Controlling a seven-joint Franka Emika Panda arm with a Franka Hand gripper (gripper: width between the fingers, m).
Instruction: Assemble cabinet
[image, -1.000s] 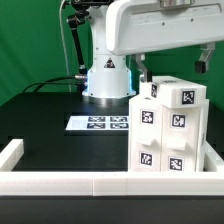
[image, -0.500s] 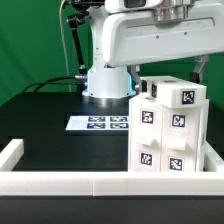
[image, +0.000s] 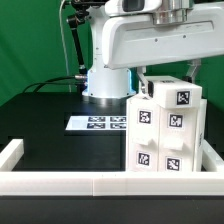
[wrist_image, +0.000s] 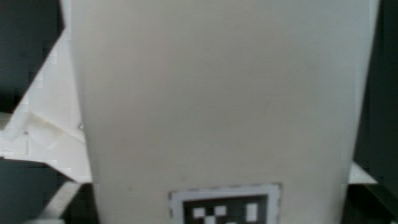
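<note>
- The cabinet (image: 168, 128) stands upright on the black counter (image: 60, 145), toward the exterior view's right, just behind the low white border wall (image: 100, 183); its tagged panels look joined into one box, so the build seems far along
- Whether any piece is still missing, or fully seated, cannot be told
- The marker board (image: 98, 123) lies flat beside it
- The arm reaches down over the cabinet's top; the wrist view is filled by a white tagged panel (wrist_image: 214, 110)
- The gripper (image: 165, 68) is mostly hidden, its opening cannot be told
</note>
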